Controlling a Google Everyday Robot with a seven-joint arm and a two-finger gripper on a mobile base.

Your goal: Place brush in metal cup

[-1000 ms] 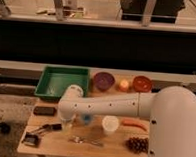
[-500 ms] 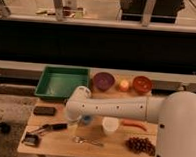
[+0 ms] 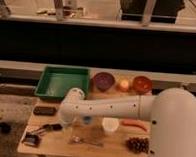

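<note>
The brush (image 3: 39, 133) lies on the wooden table (image 3: 57, 146) at the front left, its dark squarish head toward the front edge and its black handle pointing back right. My white arm (image 3: 119, 108) reaches in from the right and bends down at its rounded end (image 3: 73, 100). My gripper (image 3: 67, 123) hangs below that end, just right of the brush handle's tip and above the table. I cannot pick out the metal cup; it may be hidden behind the arm or gripper.
A green tray (image 3: 63, 82), purple bowl (image 3: 104, 81), yellow fruit (image 3: 123, 85) and orange bowl (image 3: 142, 84) line the back. A flat black block (image 3: 44, 110) lies left. A blue cup (image 3: 87, 120), white cup (image 3: 110, 126), carrot (image 3: 135, 124), silver utensil (image 3: 85, 140) and dark bunch (image 3: 137, 144) lie in front.
The arm's rounded end has come down slightly and shifted toward the front left, closer to the brush handle. The brush and the other objects have not moved.
</note>
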